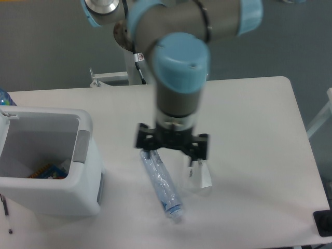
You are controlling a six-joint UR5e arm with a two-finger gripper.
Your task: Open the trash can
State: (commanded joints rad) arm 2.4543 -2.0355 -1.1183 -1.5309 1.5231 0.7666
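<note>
The trash can (52, 194), a large boxy white bin, stands at the table's left edge. Its top is open and the inside shows, with a colourful item (46, 171) at the bottom. A grey tab (82, 147) lies along its right rim. My gripper (174, 149) hangs from the arm well to the right of the bin, over the table's middle. It is not touching the bin. From above its black fingers show, spread to either side.
A crushed clear plastic bottle (162, 182) lies on the table just below the gripper. A clear plastic piece (199, 175) sits beside it on the right. A black object (323, 223) is at the table's front right corner. A pen (5, 210) lies left of the bin.
</note>
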